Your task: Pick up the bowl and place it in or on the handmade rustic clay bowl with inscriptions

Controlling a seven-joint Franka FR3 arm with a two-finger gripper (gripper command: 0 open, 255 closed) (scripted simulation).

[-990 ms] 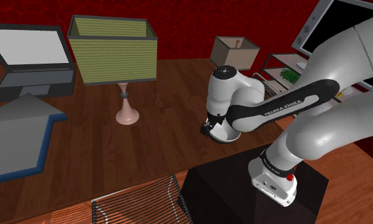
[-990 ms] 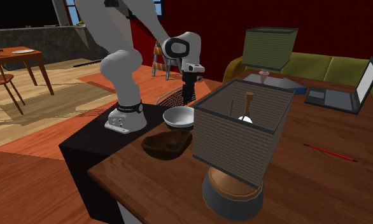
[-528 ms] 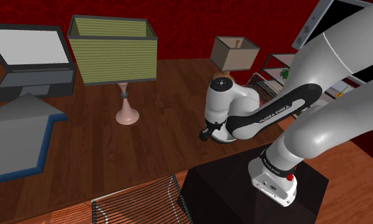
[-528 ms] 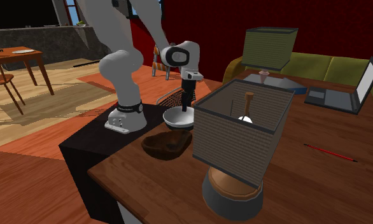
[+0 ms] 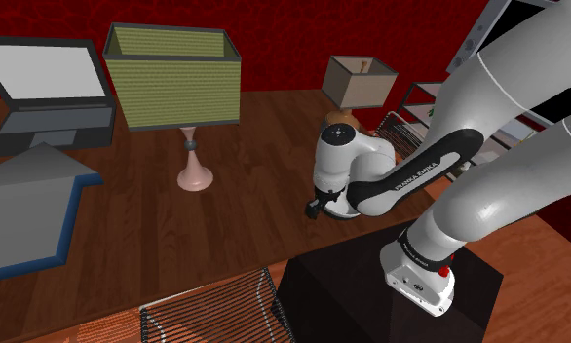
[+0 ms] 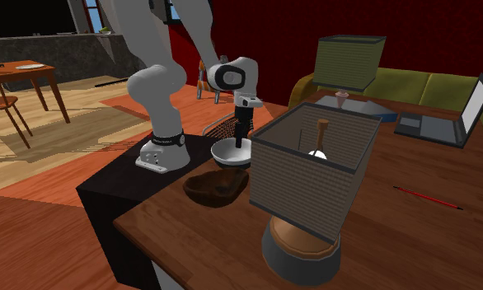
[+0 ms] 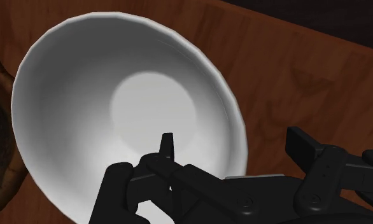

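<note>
Two bowls stand on the wooden bench (image 6: 413, 239), close to the edge nearest the black stand (image 6: 108, 194). The white bowl (image 6: 230, 152) sits upright with its mouth facing straight up and its rim level. It is round, so it has no long axis to record, and it rests on the bench, not lifted. The brown clay bowl (image 6: 211, 188) lies just beside it, toward the second exterior view's lower left, also mouth up; contact between the two cannot be confirmed. The jaws are open and point straight down astride the white bowl's rim. In the wrist view one finger (image 7: 168, 147) hangs inside the bowl and the other (image 7: 304, 145) outside over bare wood, neither seen pressing the rim. A box-shaded lamp (image 6: 310, 177) stands just beside the bowls, on the second exterior view's right.
</note>
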